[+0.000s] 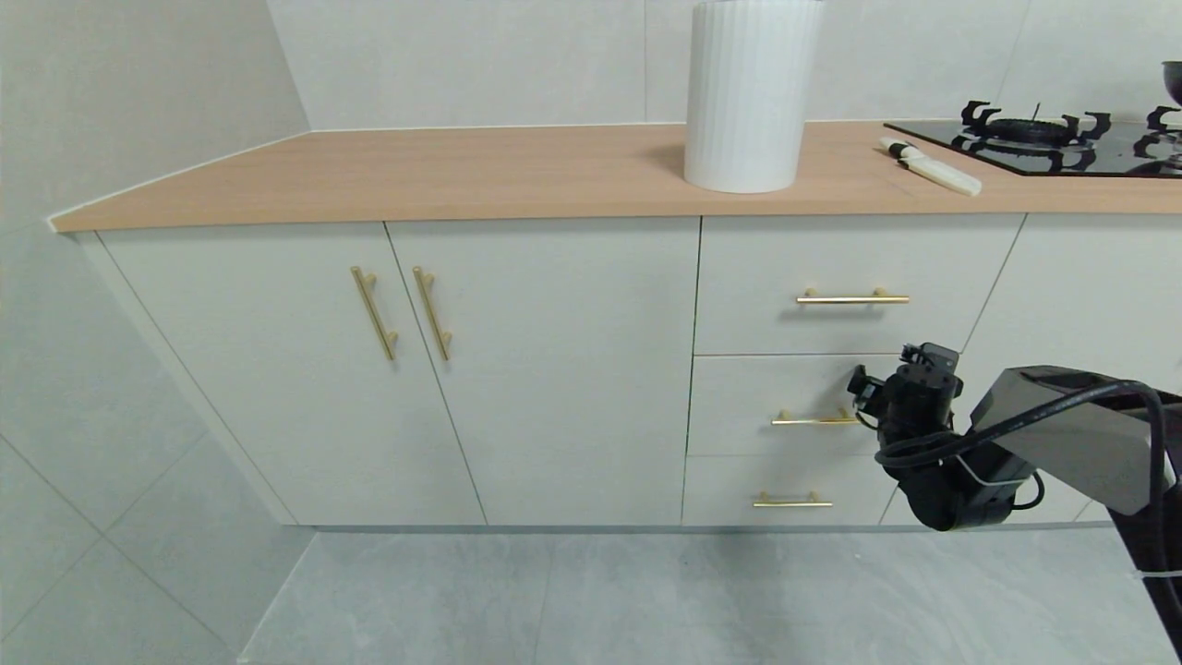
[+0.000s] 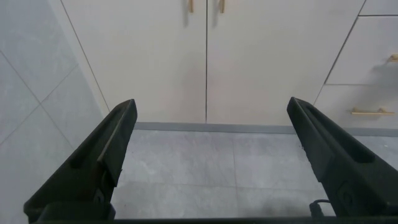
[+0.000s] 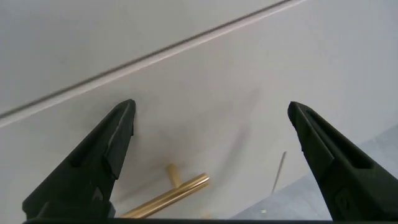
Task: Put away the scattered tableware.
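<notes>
Cream knife (image 1: 928,166) flat on countertop (image 1: 462,175), long axis slanting far-left to near-right.

The countertop (image 1: 462,175) shows a matt wood-grain finish above smooth, matt off-white cabinet doors (image 1: 554,369). The drawer handles (image 1: 852,297) are polished brass-coloured metal. The ribbed white container (image 1: 748,102) looks matt, the hob (image 1: 1099,159) glossy black glass under dull black metal grates (image 1: 1034,127). The cream utensil (image 1: 933,169) seems smooth plastic. The floor tiles (image 1: 646,600) are matt grey stone.

Head looks down at cabinet (image 1: 545,369) from front; left wrist low, facing its doors (image 2: 261,56); right wrist close at its drawer handle (image 3: 171,194).
</notes>
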